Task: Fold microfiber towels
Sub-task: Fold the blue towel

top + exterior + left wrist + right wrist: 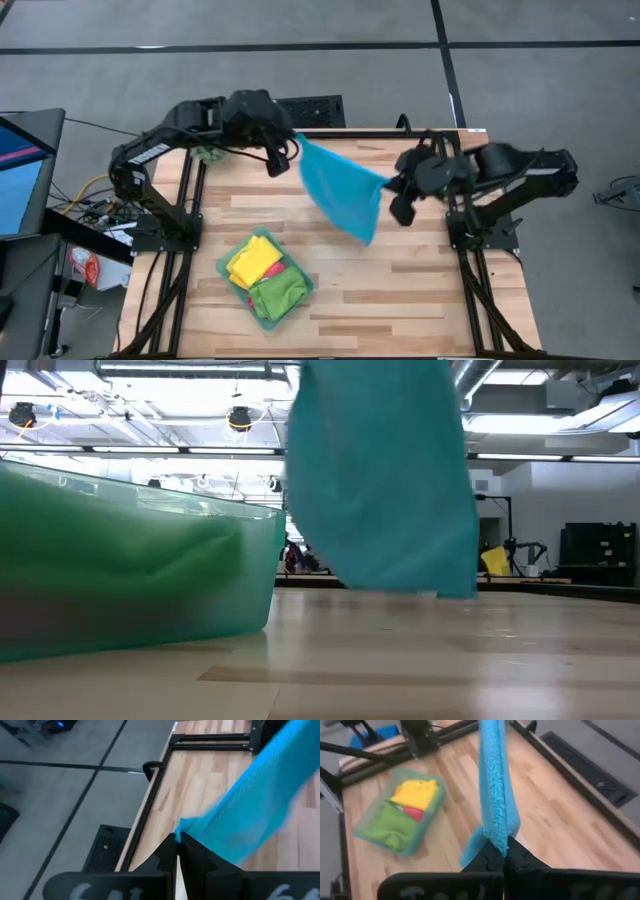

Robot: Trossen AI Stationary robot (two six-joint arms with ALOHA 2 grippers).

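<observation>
Nubby blue towel (343,195) hangs stretched between left claw (290,145) and right claw (392,183), both pinching corners, long axis across wooden counter (420,290).

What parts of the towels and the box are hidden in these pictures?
- Pink towel: high view, mostly hidden under the yellow towel and green towel.
- Blue towel: low view, its top is cut off by the picture's edge.
- Tray: low view, contents blurred behind its cloudy wall.
</observation>
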